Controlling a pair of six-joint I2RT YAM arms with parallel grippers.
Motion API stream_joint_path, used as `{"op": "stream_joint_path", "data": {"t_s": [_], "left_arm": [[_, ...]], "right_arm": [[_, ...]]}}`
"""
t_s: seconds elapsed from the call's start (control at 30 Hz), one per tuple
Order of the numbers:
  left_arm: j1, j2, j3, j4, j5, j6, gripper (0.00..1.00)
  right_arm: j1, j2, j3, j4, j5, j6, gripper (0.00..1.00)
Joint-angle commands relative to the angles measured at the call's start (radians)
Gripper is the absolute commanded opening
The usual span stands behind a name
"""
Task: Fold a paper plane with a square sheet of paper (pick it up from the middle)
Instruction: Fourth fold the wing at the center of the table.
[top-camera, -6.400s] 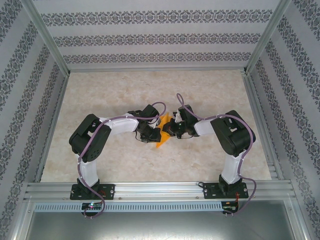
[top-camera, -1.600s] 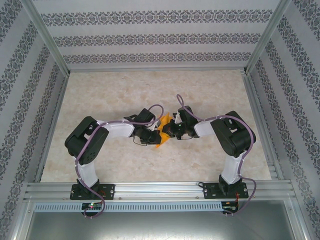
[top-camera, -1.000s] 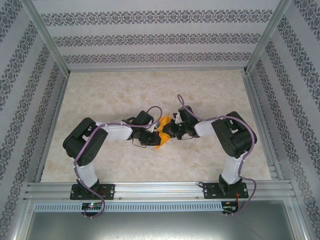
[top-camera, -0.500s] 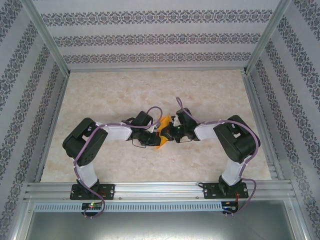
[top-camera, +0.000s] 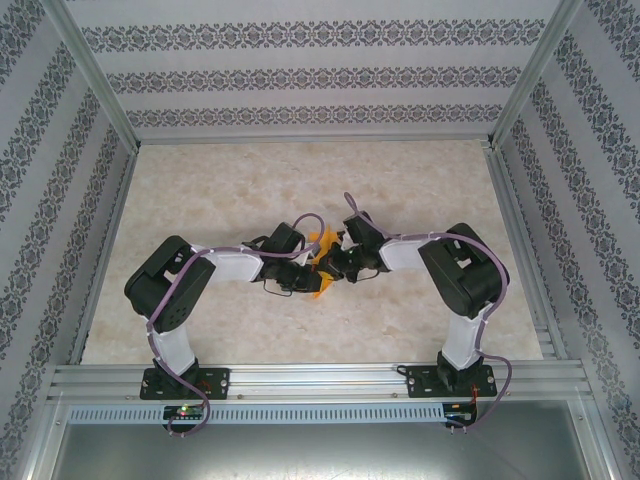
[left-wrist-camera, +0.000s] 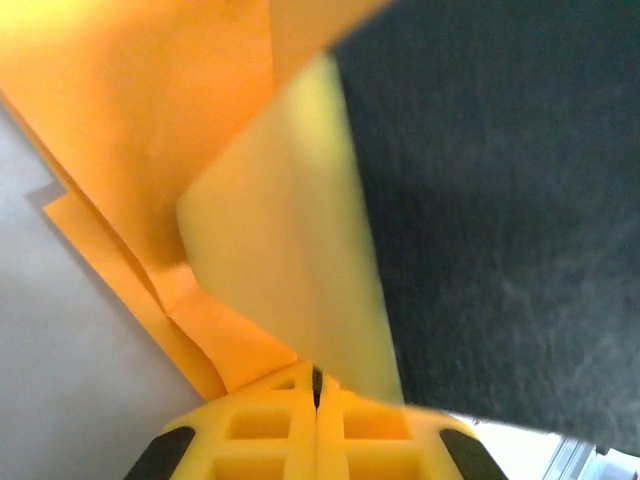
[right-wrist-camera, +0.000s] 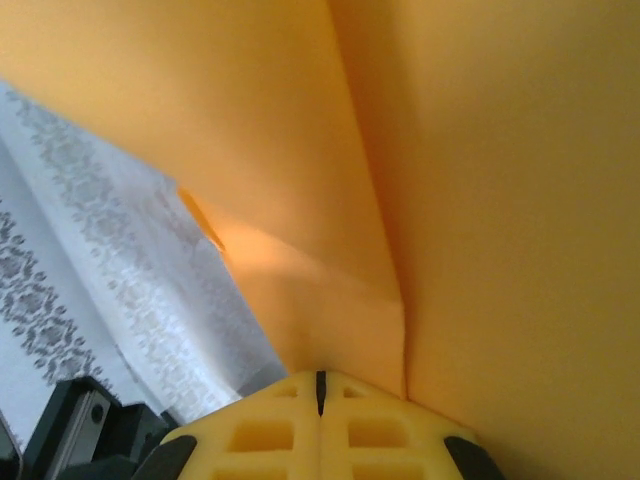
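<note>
The orange sheet of paper (top-camera: 321, 264) lies on the middle of the table, folded into layers, between both grippers. My left gripper (top-camera: 307, 270) is shut on its lower corner; in the left wrist view the pads (left-wrist-camera: 300, 420) meet on a layered orange edge (left-wrist-camera: 130, 160). My right gripper (top-camera: 336, 262) is shut on the paper from the other side; in the right wrist view the pads (right-wrist-camera: 345, 410) pinch a creased orange flap (right-wrist-camera: 480, 200). The two grippers nearly touch. The right gripper's yellow finger (left-wrist-camera: 290, 260) and dark body (left-wrist-camera: 500, 200) loom close in the left wrist view.
The beige marbled table (top-camera: 220, 180) is bare around the arms. Patterned walls (top-camera: 300, 75) and metal frame posts (top-camera: 95, 75) close it in. An aluminium rail (top-camera: 320, 380) runs along the near edge by both arm bases.
The right gripper has moved a little to the left and stays beside the left gripper. Less orange paper shows between them. The left arm has barely moved in the last second.
</note>
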Motion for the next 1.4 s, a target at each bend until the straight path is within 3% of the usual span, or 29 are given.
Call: {"op": "stream_joint_path", "data": {"t_s": [0.0, 0.2, 0.53, 1.37], "left_arm": [[0.003, 0.04, -0.067, -0.135, -0.079, 0.038, 0.0], [0.003, 0.038, -0.069, -0.154, -0.085, 0.06, 0.0], [0.004, 0.044, -0.091, -0.152, -0.088, 0.069, 0.0], [0.006, 0.076, -0.077, -0.183, -0.059, 0.097, 0.0]], "right_arm": [[-0.023, 0.023, 0.064, -0.141, 0.121, -0.064, 0.05], [-0.041, 0.077, 0.187, -0.267, 0.188, -0.139, 0.04], [-0.107, 0.119, 0.261, -0.293, 0.218, -0.185, 0.03], [-0.268, 0.267, 0.485, -0.344, 0.148, -0.275, 0.03]]}}
